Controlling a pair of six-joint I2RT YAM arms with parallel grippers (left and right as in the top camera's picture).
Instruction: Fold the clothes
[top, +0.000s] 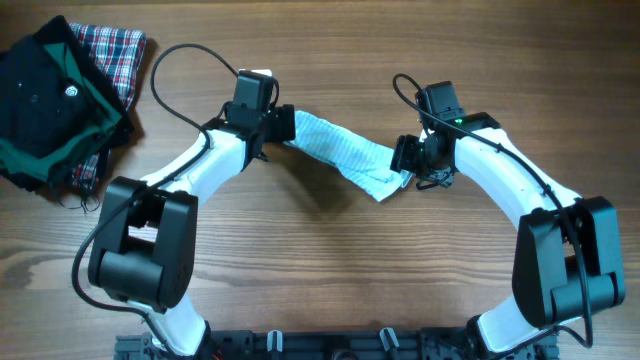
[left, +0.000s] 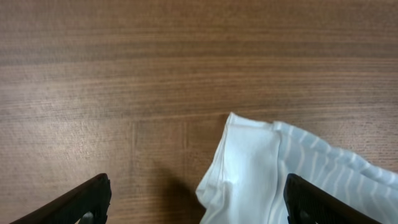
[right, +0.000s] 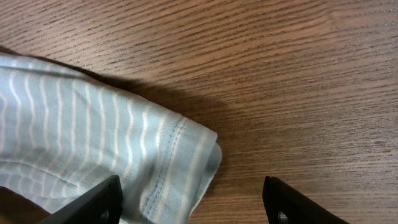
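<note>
The clothes (top: 340, 152) are one small pale-blue garment with fine white stripes, stretched in a loose band between my two grippers at the table's middle. My left gripper (top: 286, 127) is at the garment's left end. In the left wrist view its fingers (left: 84, 200) stand wide apart, open, and the white end of the garment (left: 249, 171) lies loose between them. My right gripper (top: 403, 158) is at the right end, open too. Its left finger (right: 93, 202) is over the striped hem (right: 168, 162), while its right finger hangs over bare wood.
A dark black-and-green garment pile (top: 50, 95) lies on a red plaid cloth (top: 118, 50) at the table's far left corner. A black cable (top: 175, 75) loops from the left arm toward that pile.
</note>
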